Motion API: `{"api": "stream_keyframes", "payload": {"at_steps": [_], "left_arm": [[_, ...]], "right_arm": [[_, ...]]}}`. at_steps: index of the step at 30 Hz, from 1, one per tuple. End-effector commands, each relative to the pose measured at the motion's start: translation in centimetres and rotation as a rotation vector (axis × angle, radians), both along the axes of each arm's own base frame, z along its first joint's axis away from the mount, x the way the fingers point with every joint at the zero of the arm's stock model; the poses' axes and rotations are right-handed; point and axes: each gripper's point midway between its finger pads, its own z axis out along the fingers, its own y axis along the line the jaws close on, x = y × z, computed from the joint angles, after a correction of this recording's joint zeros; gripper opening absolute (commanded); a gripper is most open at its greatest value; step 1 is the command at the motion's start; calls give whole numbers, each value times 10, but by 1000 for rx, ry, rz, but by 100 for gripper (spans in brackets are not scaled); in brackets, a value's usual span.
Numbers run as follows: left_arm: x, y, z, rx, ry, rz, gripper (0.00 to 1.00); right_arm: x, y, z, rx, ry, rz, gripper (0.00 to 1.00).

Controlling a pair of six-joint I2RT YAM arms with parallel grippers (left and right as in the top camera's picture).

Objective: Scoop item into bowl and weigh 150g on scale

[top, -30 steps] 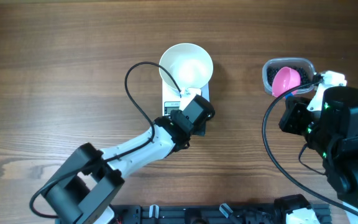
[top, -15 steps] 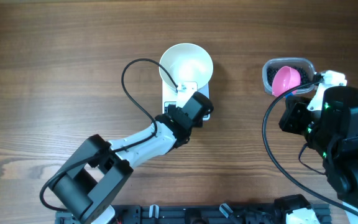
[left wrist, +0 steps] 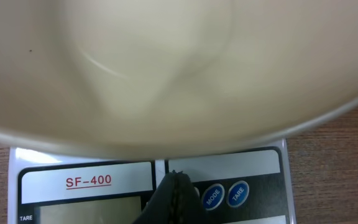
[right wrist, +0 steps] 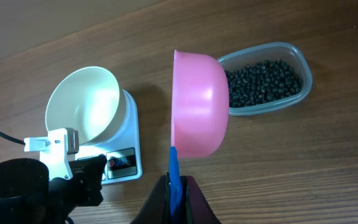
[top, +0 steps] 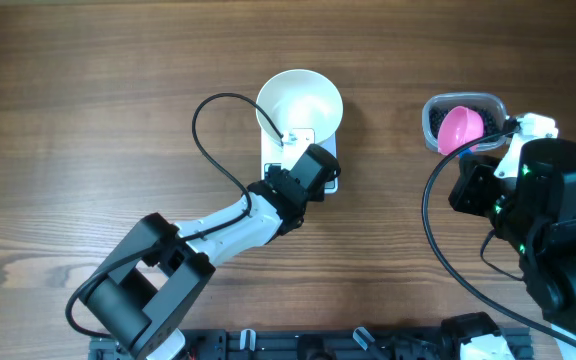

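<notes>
Currently the left gripper (left wrist: 178,185) has its fingers pressed together with nothing between them, the tip down at the scale's (left wrist: 229,163) control panel, just left of the blue MODE button (left wrist: 213,196). I cannot tell whether it actually touches the panel. A TARE button (left wrist: 237,193) sits right of MODE, and the SF-400 label (left wrist: 89,181) is above the display. The bowl (top: 300,103) sits on the far part of the scale, white, with nothing in it, and its rim overhangs the panel in the left wrist view. The left arm (top: 218,230) reaches in from near-left across the table (top: 88,100). The right gripper (right wrist: 176,186) is clamped on the blue handle (right wrist: 174,163) of a pink scoop (right wrist: 197,106), fingers tight on either side of it. From overhead the scoop sits over the clear tub (right wrist: 302,62), to the right of the bowl and well apart from it. I cannot make out the scoop's inside clearly, so I cannot tell whether it carries anything. The item (right wrist: 263,84), a loose heap of small black beads, lies in the tub. None shows in the bowl or on the scale.
</notes>
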Motion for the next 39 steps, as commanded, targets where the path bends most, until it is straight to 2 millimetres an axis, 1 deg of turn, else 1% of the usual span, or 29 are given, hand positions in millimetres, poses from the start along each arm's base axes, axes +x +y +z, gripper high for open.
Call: {"api": "stream_keyframes", "payload": {"at_steps": [1, 6, 11, 19, 25, 31, 39], "left_arm": [[0, -2, -4, 5, 10, -16, 4], [-1, -4, -8, -2, 21, -25, 4], [-2, -4, -19, 11, 38, -27, 4], [-3, -6, -20, 2, 47, -32, 4], [-10, -12, -23, -21, 83, -63, 4], [-18, -6, -30, 1, 128, -65, 4], [-18, -4, -31, 11, 124, -58, 4]], "right_arm": [[2, -3, 10, 5, -27, -25, 4], [2, -3, 10, 5, -27, -25, 4], [2, -3, 9, 5, -27, -25, 4], [3, -3, 10, 6, -31, -26, 4], [4, -3, 11, 7, -36, -25, 4], [4, -3, 11, 7, -35, -26, 4], [3, -3, 11, 7, -34, -25, 4]]}}
